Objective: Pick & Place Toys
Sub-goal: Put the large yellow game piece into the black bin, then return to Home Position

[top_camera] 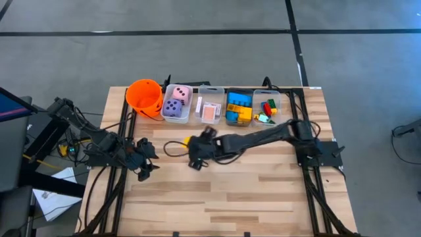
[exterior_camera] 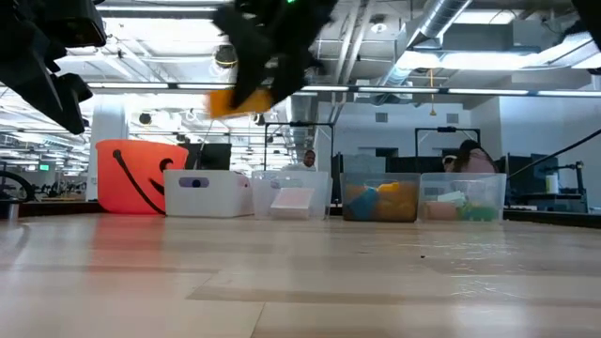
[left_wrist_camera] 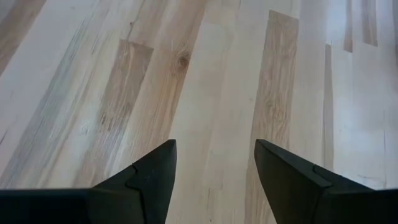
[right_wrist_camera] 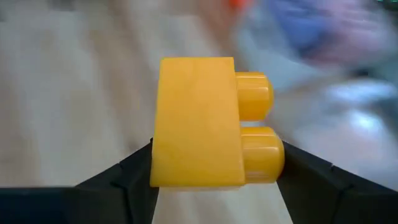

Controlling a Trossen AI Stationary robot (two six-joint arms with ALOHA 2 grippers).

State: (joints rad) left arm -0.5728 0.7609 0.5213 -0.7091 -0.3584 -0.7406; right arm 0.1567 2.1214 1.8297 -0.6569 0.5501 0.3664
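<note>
My right gripper (top_camera: 193, 146) is shut on a yellow brick (right_wrist_camera: 199, 121) above the middle of the table, in front of the bins. The brick also shows in the high view (top_camera: 187, 140) and, blurred, high in the low view (exterior_camera: 235, 99). My left gripper (left_wrist_camera: 214, 162) is open and empty over bare wood at the table's left (top_camera: 146, 160). A purple die (top_camera: 172, 108) and a pink die (top_camera: 181, 95) lie in a white bin. Pink-backed cards (top_camera: 210, 110) lie in a clear bin. Blue and yellow bricks (top_camera: 238, 107) and red and green bricks (top_camera: 267, 109) fill two more bins. My right gripper pinches the yellow brick between its two fingers. One finger is on the plain face (right_wrist_camera: 155, 165), the other against the two studs (right_wrist_camera: 268, 158). The arm reaches in from the table's right side. The brick is lifted well clear of the table.
An orange bucket (top_camera: 145, 97) stands at the far left of the row of bins (top_camera: 197, 89) along the table's far edge. Bare wood (top_camera: 230, 191) lies between the arms and toward the near edge. People sit in the room behind (exterior_camera: 470, 160).
</note>
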